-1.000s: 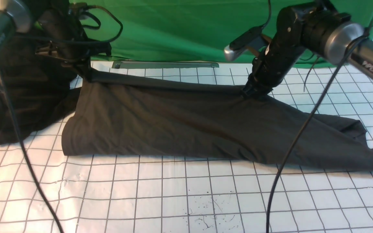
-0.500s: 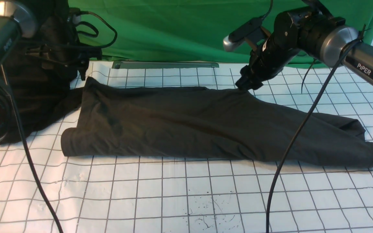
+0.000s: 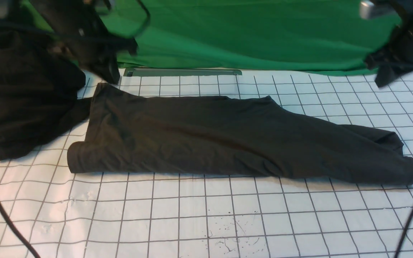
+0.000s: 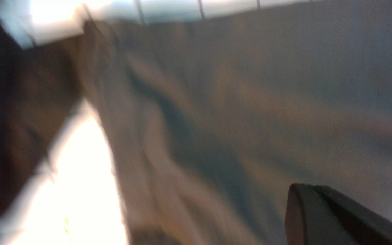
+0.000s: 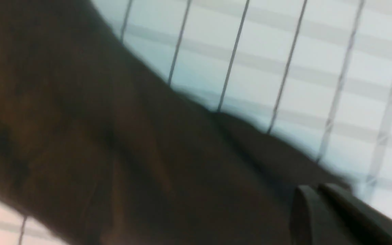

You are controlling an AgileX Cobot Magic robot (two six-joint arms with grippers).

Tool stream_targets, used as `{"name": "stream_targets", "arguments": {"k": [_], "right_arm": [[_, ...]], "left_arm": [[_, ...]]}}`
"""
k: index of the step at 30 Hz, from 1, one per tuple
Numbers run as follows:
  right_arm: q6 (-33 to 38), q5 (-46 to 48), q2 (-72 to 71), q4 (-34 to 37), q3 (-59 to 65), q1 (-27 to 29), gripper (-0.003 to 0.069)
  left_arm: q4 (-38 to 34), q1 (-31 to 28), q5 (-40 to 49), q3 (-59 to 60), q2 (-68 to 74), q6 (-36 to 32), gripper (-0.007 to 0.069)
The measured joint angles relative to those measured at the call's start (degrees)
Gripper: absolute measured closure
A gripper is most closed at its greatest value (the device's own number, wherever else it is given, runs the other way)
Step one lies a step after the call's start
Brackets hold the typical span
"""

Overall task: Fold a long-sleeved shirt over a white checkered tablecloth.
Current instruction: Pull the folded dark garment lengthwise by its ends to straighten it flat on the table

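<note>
Long-sleeved shirt (image 3: 228, 139) now lying released, long folded band on white checkered tablecloth (image 3: 206, 215). Left gripper (image 3: 109, 74), right gripper (image 3: 382, 73) pulling up and away, pinching nothing; jaws' spread: nearly shut. Cross-folding likely coming next.

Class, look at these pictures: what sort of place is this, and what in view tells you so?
Likely a robotics lab or recording set, not a home: a robot's left arm and right arm, a green backdrop hung behind, and a grid-ruled white checkered tablecloth under the long-sleeved shirt.
</note>
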State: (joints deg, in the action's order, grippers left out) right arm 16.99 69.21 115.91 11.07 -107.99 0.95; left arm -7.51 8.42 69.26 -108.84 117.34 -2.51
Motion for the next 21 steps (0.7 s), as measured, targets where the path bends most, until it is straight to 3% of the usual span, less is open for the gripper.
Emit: {"name": "stream_targets", "arguments": {"k": [4,5,6,7,10,16,19,20,21], "right_arm": [[3.9,0.0,1.2,2.2,5.3,1.7,0.0503],[5.6,-0.5,2.2,2.7,6.7,1.8,0.0416],[6.0,-0.7,2.5,2.9,7.0,1.8,0.0395],[7.0,-1.7,4.0,3.2,7.4,1.6,0.0328],[8.1,-5.7,6.5,3.6,7.7,1.0,0.0245],[9.5,-10.8,9.1,3.9,7.7,0.8,0.0249],[10.7,-10.8,9.5,3.9,7.7,0.8,0.0337],[11.5,-10.4,9.7,3.9,7.7,0.8,0.0448],[11.7,-10.1,9.7,3.9,7.7,0.8,0.0490]], "left_arm": [[1.4,3.3,-2.2,8.4,-0.3,-0.6,0.0629],[1.8,4.6,-4.4,11.8,-0.1,-0.6,0.0629],[1.9,4.9,-5.0,12.6,0.0,-0.7,0.0629],[2.7,5.6,-6.9,14.6,0.4,-0.6,0.0629],[5.0,5.9,-10.8,17.5,1.3,0.4,0.0629],[6.7,5.9,-12.3,17.9,2.8,2.5,0.0629],[6.8,5.9,-12.4,17.9,3.2,2.5,0.0629],[6.8,5.9,-12.5,17.9,3.3,2.5,0.0629],[6.8,5.9,-12.4,17.9,3.3,2.5,0.0629]]}}
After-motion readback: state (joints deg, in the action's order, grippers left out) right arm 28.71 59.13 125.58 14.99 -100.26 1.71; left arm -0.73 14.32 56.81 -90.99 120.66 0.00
